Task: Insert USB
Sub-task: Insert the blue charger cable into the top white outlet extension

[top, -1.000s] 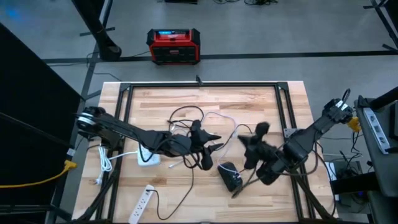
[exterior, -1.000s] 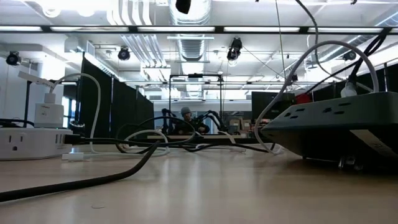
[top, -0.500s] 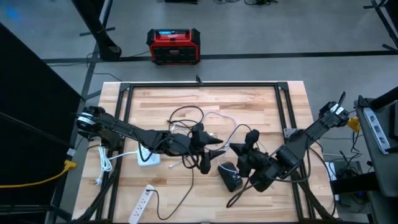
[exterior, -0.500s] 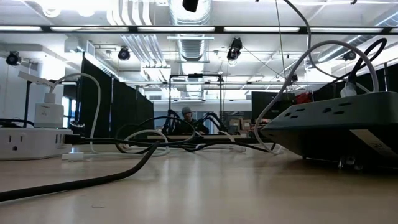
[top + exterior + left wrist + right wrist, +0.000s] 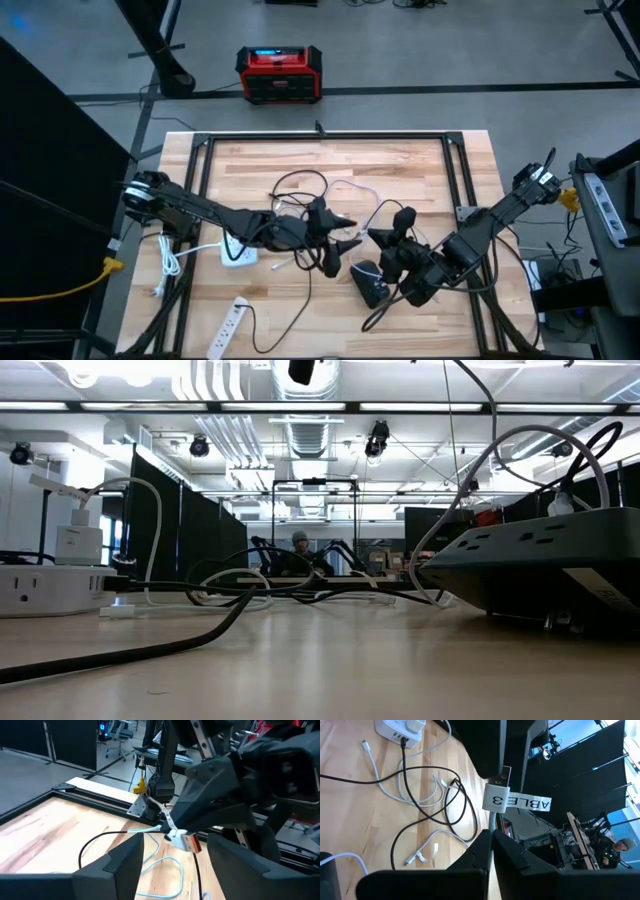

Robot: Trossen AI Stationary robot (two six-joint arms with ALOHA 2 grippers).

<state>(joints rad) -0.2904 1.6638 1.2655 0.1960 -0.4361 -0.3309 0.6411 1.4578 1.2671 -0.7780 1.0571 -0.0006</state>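
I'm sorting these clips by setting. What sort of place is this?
Probably a robotics lab or workshop: bare ceiling ducts, black partition screens, and a wooden table in a metal frame.

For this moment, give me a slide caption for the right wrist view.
Right gripper shut on a labelled USB cable, above the wooden table strewn with loose cables and a white charger.
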